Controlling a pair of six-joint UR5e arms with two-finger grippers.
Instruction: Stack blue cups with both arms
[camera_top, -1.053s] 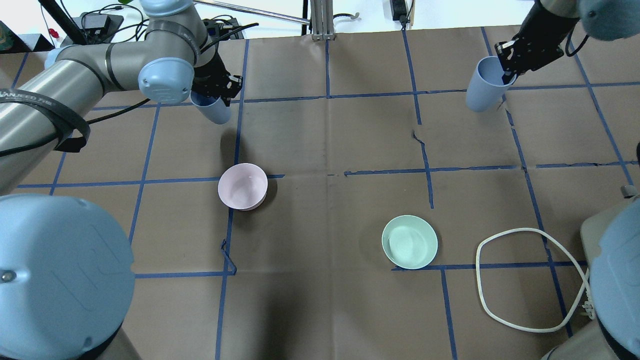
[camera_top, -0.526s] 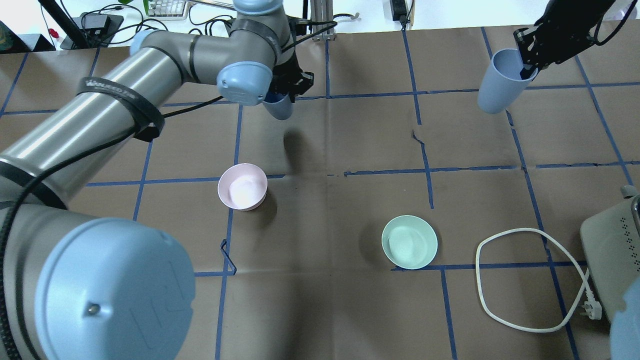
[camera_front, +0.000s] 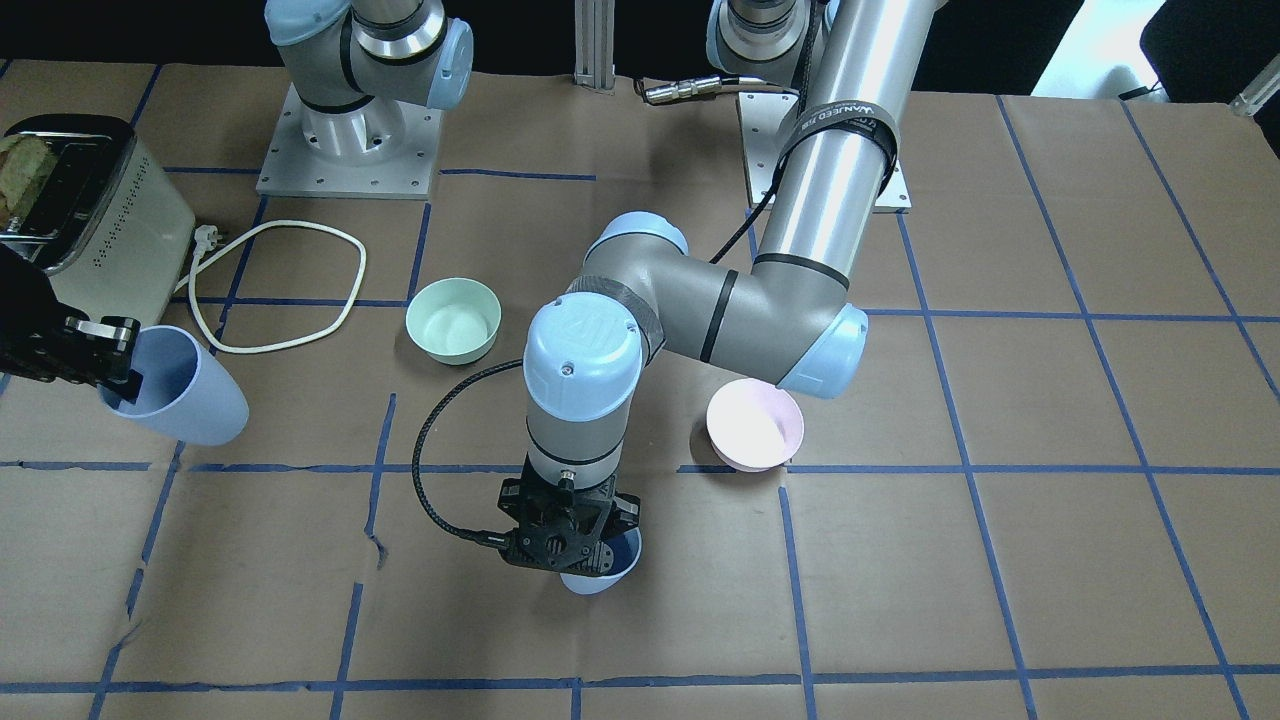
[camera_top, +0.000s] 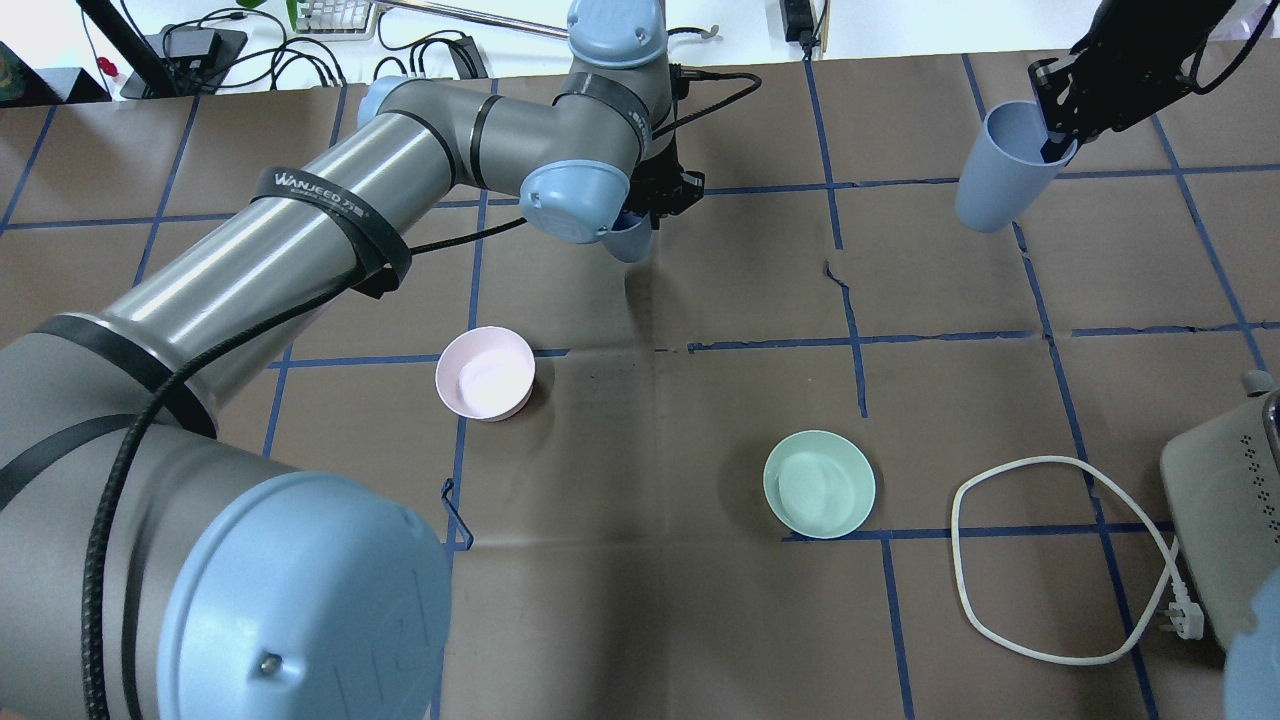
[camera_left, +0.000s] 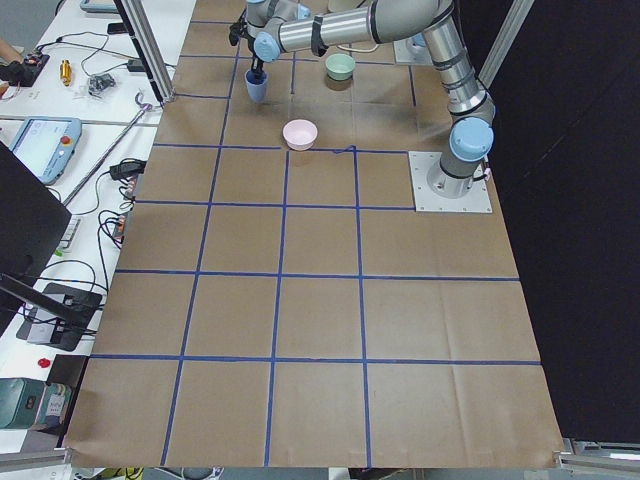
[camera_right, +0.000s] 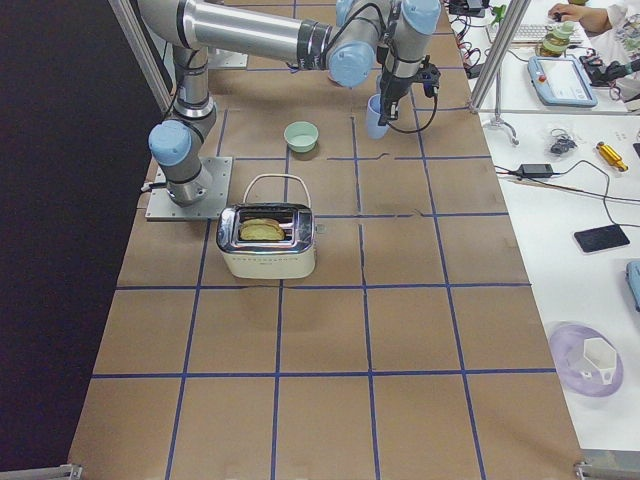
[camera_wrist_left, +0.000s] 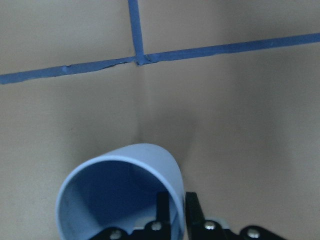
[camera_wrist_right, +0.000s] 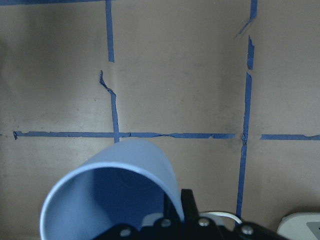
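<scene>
ARMS APART, CUPS IN HAND: The left tool (camera_top: 668, 190) pinches the rim of the left arm's cup (camera_top: 630, 238), one finger inside the mouth and one outside. The cup hangs mouth up with its long axis close to vertical, on the far side of the pink bowl (camera_top: 485, 373) from the robot and a little to the robot's right of it. A shadow lying apart from it on the counter (camera_top: 700, 620) suggests it is carried clear of the surface. The right tool (camera_top: 1062, 105) is clamped the same way on the rim of the right arm's cup (camera_top: 988, 180). That cup is well apart from the pink bowl, much farther to the robot's right and clearly farther out. It appears tilted, base swung in toward the bowl's side and mouth leaning away. The stacking turns on that gap: the right arm's cup lies straight off to the robot's right of the left tool, and the two axes do not line up. The left arm (camera_top: 300, 235) is stretched long and low, its elbow above the pink bowl's edge in the front view and its wrist pointing straight down; it holds the cup nearer the bowl. Of the right arm (camera_front: 355, 45) little beyond base and wrist shows. By this reading, one cup must be steadied and the other straightened and brought above it.
</scene>
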